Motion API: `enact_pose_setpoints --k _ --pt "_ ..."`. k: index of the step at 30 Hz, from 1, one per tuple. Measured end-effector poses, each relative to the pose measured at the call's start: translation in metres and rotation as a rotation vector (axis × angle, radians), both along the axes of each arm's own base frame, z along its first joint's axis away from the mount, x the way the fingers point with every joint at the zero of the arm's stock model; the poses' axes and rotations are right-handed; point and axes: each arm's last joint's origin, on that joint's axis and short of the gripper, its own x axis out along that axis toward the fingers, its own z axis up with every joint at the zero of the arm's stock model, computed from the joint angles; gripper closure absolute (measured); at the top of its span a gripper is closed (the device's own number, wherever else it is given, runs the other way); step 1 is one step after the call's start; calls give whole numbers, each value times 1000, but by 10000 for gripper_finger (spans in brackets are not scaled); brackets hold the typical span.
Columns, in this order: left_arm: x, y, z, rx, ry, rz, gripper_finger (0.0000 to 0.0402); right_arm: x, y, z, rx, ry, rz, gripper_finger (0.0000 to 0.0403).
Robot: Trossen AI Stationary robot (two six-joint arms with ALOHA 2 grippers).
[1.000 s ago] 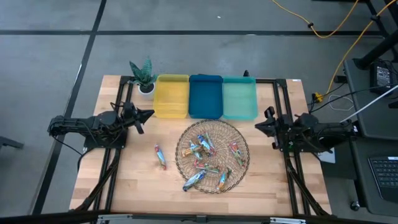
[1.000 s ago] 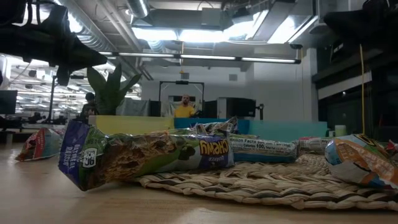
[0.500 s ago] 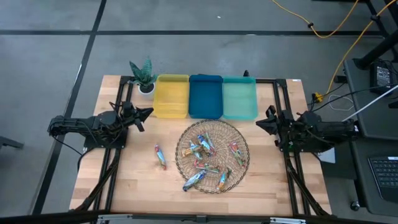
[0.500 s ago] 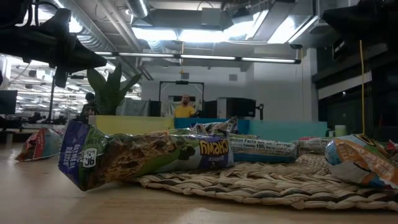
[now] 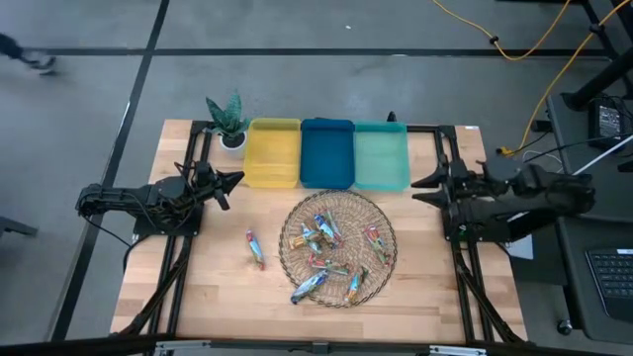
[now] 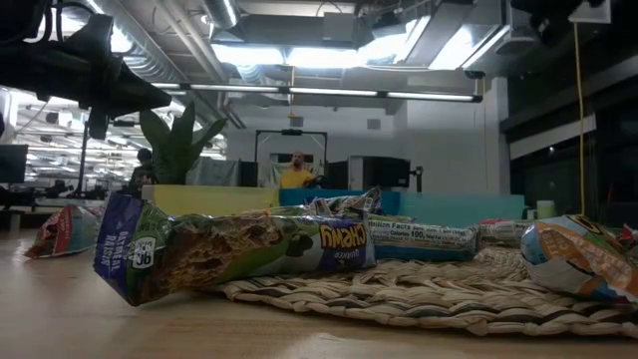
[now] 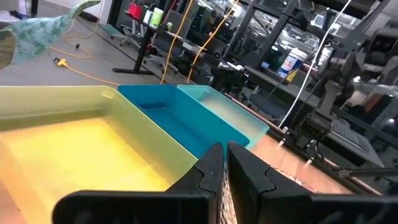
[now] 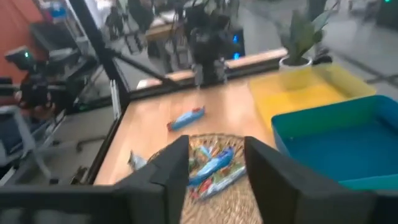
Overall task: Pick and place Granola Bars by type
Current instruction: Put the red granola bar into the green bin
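Granola Bars [image 5: 334,252] in shiny crinkled wrappers, blue-silver, red-orange and green, lay heaped on the round woven mat [image 5: 293,225] at the table's middle. One blue-and-red bar [image 5: 255,248] lay alone on the wood, left of the mat. At the far edge sat a yellow bin [image 5: 273,151], a blue bin [image 5: 327,152] and a teal bin [image 5: 381,154]. The left gripper [image 5: 235,179] hung with fingers together beside the yellow bin, holding nothing. The right gripper [image 5: 420,190] hung right of the teal bin, fingers apart and empty.

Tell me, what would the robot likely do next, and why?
Probably reach the right gripper, its fingers apart and empty, toward the woven mat: the granola bars still lie piled there and the yellow bin shows no bars. The left gripper waits shut.
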Motion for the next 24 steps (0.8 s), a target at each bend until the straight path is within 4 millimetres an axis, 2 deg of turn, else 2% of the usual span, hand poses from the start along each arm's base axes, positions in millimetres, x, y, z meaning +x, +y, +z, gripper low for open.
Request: enact_pose_setpoints --k 3,7,13,17,24 --pt "0 0 0 12 7 0 386 9 1 16 30 90 4 196" --pt "0 0 0 29 18 0 386 25 2 29 119 223 -36 161" --pt "0 0 0 53 30 -1 386 50 4 37 258 326 -104 149" --pt "0 0 0 73 42 -3 386 65 9 31 335 405 -136 157" --pt "1 -1 0 80 47 -45 386 85 23 6 443 627 -217 171"
